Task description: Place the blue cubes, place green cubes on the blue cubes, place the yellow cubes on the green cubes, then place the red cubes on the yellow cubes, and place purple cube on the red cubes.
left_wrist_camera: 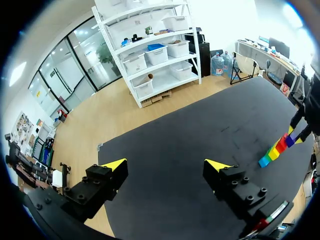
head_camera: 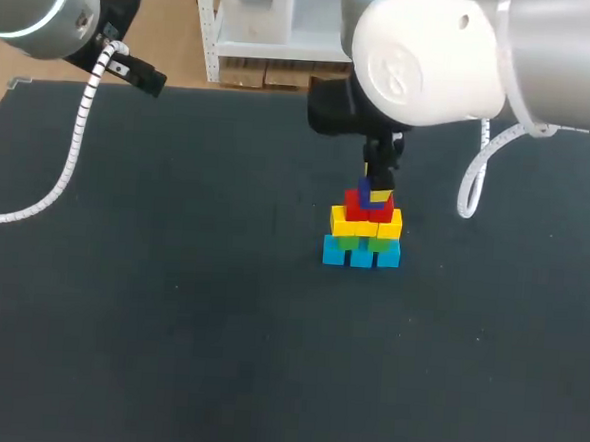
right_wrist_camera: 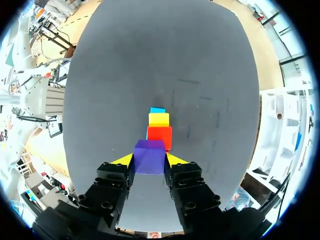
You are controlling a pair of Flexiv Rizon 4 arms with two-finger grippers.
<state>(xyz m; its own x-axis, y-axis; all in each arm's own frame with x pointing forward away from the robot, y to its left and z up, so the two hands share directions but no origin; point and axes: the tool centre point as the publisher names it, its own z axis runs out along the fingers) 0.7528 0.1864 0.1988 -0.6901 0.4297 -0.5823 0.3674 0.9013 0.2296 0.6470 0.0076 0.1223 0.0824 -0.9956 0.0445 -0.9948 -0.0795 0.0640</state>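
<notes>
Tabletop (head_camera: 168, 323): purple cube (right_wrist_camera: 149, 155) in right hand (right_wrist_camera: 150, 161)

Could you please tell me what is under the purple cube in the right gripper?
Red cubes lie right below the purple cube, then yellow cubes, slivers of green cubes and blue cubes at the bottom. Whether purple touches red is hidden by the right gripper.

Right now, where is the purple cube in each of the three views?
Head view: purple cube on top of the red cubes, right of centre.
Left wrist view: far ahead of the left gripper, off to one side.
Right wrist view: clamped between the right gripper's fingers.
Shared landmark: the red cubes right beneath it.
</notes>
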